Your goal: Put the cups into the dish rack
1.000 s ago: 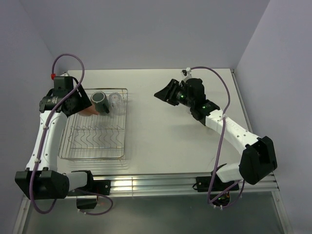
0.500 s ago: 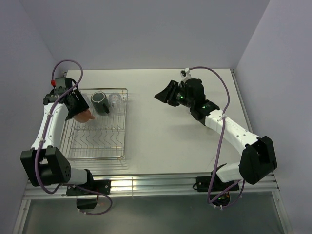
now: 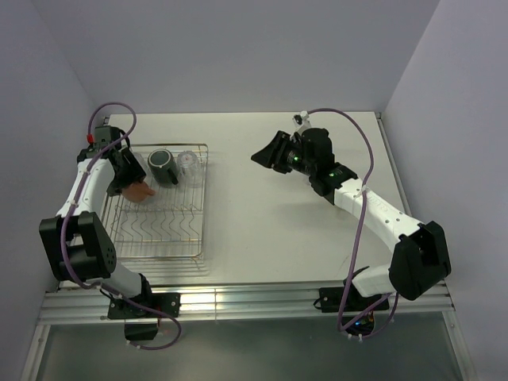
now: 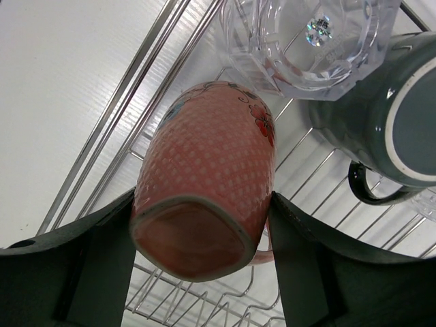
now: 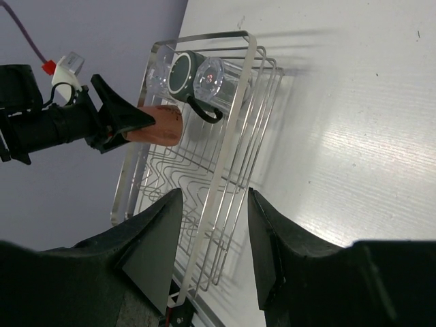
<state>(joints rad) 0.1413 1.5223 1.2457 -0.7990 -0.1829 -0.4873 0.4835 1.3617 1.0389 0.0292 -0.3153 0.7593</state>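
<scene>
My left gripper is shut on an orange mug with a dimpled wall. It holds the mug upside down, base toward the wrist camera, just above the back left of the dish rack. A black mug lies in the rack's back row with a clear glass tumbler to its right. In the right wrist view the black mug has a clear tumbler on one side and another on the other. My right gripper hangs open and empty above the table's middle, facing the rack.
The silver wire rack stands on the left of the white table, its near rows of wavy prongs bare. Purple walls close in on the left, back and right. A metal rail runs along the near table edge.
My left arm has swung its elbow back, and the orange mug has come down and shifted a little toward the near side, away from the black mug. The right arm has not moved.
</scene>
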